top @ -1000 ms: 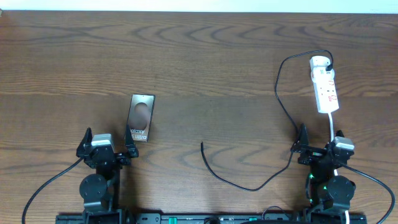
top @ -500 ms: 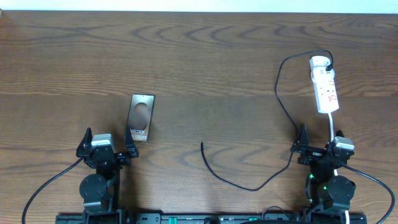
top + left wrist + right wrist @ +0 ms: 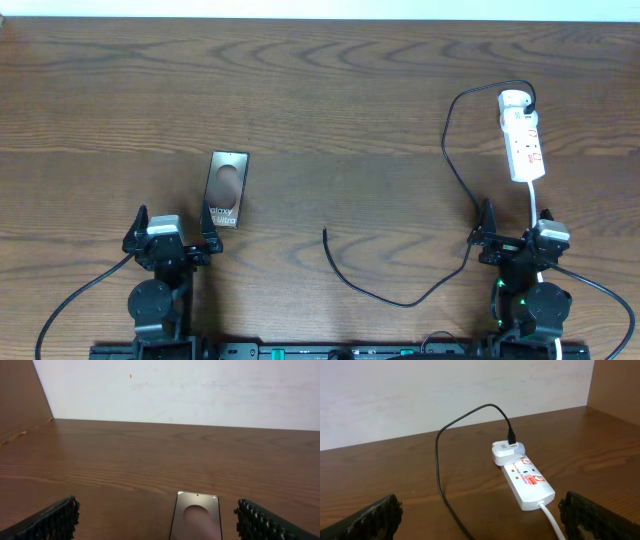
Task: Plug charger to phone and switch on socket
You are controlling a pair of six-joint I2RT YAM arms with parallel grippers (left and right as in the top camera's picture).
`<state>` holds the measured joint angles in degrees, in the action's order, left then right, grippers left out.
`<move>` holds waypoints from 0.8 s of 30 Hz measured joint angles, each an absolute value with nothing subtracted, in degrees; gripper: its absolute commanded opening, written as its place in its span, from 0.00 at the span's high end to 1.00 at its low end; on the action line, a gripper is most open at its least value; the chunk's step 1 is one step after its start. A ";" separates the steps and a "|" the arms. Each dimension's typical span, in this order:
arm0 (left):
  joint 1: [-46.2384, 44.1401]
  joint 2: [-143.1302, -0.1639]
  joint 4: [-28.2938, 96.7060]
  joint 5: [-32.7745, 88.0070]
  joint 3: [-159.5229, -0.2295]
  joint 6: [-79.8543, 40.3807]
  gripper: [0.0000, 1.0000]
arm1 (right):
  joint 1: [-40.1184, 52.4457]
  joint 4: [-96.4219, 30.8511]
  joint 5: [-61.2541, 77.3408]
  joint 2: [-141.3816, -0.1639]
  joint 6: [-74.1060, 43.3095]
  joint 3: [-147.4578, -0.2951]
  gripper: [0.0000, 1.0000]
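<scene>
Overhead: left gripper (image 3: 172,232) faces the phone (image 3: 227,190), right gripper (image 3: 515,235) the socket (image 3: 523,140), both spread wide, empty, ready to start (charger (image 3: 446,140) tip lies loose between).

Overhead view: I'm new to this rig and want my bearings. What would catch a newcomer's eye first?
The white socket with red markings stands out at the far right of the dark wooden table, with the black charger plugged into its far end and snaking down to a free tip near the centre front. On the left lies the phone, flat and screen up, apart from the cable.
</scene>
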<state>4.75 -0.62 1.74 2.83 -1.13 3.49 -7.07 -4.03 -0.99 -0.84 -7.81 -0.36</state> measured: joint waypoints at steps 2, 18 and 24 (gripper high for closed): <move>4.78 -0.62 1.74 2.83 -1.13 3.49 0.02 | -7.07 -4.01 -0.99 -0.84 -7.81 -0.36 0.01; 4.78 -0.62 1.41 2.81 -1.13 2.79 0.02 | -7.07 -4.03 -0.99 -0.84 -7.81 -0.36 0.01; 4.75 -1.80 4.36 2.59 -3.62 -0.32 0.02 | -7.07 -4.03 -0.99 -0.84 -7.81 -0.36 0.01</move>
